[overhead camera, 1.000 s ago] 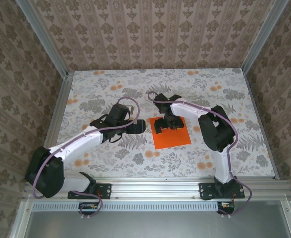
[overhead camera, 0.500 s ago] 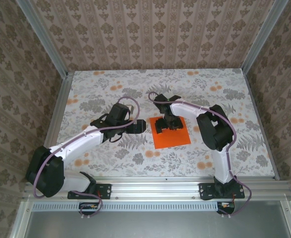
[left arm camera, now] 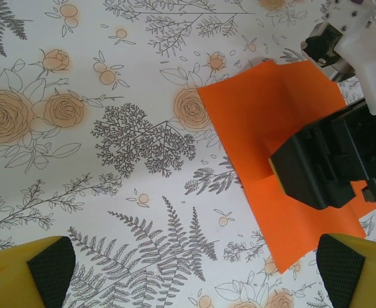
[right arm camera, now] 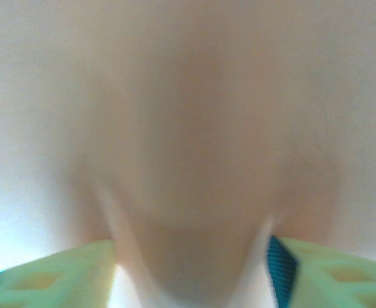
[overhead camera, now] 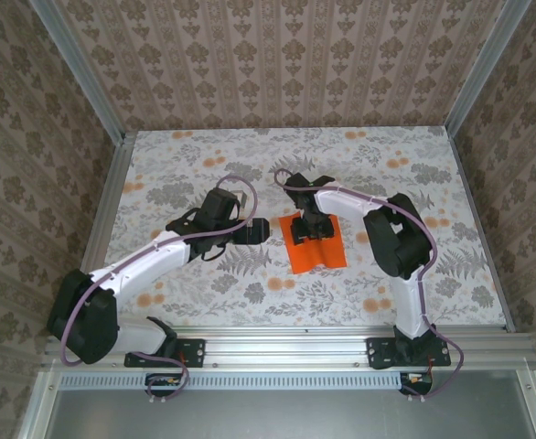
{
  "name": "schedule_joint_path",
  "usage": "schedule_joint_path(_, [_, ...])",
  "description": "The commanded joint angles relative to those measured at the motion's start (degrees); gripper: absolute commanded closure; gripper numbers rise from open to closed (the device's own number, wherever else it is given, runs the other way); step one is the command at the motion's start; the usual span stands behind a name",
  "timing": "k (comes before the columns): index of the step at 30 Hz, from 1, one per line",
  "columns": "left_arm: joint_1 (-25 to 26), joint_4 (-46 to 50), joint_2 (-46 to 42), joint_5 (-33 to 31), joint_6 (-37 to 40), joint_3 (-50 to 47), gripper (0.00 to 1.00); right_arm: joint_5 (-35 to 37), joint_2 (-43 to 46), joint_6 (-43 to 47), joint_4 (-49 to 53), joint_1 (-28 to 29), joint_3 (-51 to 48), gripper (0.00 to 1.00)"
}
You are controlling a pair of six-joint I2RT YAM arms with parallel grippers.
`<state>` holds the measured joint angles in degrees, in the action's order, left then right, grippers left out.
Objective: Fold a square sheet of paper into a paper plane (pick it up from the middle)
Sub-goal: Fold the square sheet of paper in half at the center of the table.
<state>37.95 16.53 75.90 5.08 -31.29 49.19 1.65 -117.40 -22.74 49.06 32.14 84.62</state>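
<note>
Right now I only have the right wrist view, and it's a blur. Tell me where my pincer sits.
Observer: From the top, the right pincer is on the paper, near its middle.
Operator: Describe its shape.
Observer: The left wrist view shows it buckled into a ridge beside that pincer.
Operator: Report the other arm.
Observer: The left pincer is open, just left of the paper, above the table.

You see square sheet of paper point(overhead camera: 321, 256) plain bright orange, no print. Table point(overhead camera: 195, 165): white ground, grey ferns and trees, pale orange roses. Walls point(overhead camera: 277, 64): beige-brown damask in stripes. Your arms point(overhead camera: 149, 261): white links, black joints, purple cables point(overhead camera: 236, 183). Left gripper point(left arm camera: 191, 276): yellow fingers point(left arm camera: 8, 282), black pads. Right gripper point(overhead camera: 309, 229): black; its own camera gives you blurred peach haze.
</note>
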Motion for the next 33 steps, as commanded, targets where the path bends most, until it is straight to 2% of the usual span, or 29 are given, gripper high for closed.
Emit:
schedule_joint_path(1, [0.1, 1.0, -1.1, -2.3, 0.7, 1.4, 0.0, -1.5, 6.2, -1.1, 1.2, 0.0, -0.9, 0.46])
schedule_joint_path(2, [0.2, 0.9, -1.5, -3.1, 0.6, 1.2, 0.0, -2.2, 7.4, -1.5, 0.9, 0.0, -1.0, 0.46])
schedule_joint_path(6, [0.2, 1.2, -3.4, -6.2, 0.1, 0.7, 0.0, -7.7, 11.0, -3.2, -1.5, 0.0, -2.3, 0.57])
schedule_joint_path(11, [0.0, 1.1, -5.8, -8.6, -0.4, -0.4, 0.0, -18.1, 14.8, -6.9, -8.7, 0.0, -5.3, 0.56])
schedule_joint_path(16, [-0.4, -0.9, -7.7, -8.0, -0.8, -1.8, 0.0, -26.0, 17.1, -11.6, -17.9, 0.0, -9.3, 0.55])
schedule_joint_path(23, [-0.5, -3.2, -5.7, -4.9, -1.1, -0.5, 0.0, -27.3, 14.0, -15.1, -26.3, -1.2, -16.1, 0.55])
schedule_joint_path(31, [-0.2, -10.9, -5.1, -5.4, -3.2, -2.9, 0.0, -27.4, 13.0, -15.4, -30.5, -3.8, -23.1, 0.54])
schedule_joint_path(33, [-0.2, -10.1, -4.7, -5.4, -3.7, -2.3, 0.0, -27.5, 13.3, -15.2, -31.2, -4.7, -24.7, 0.54])
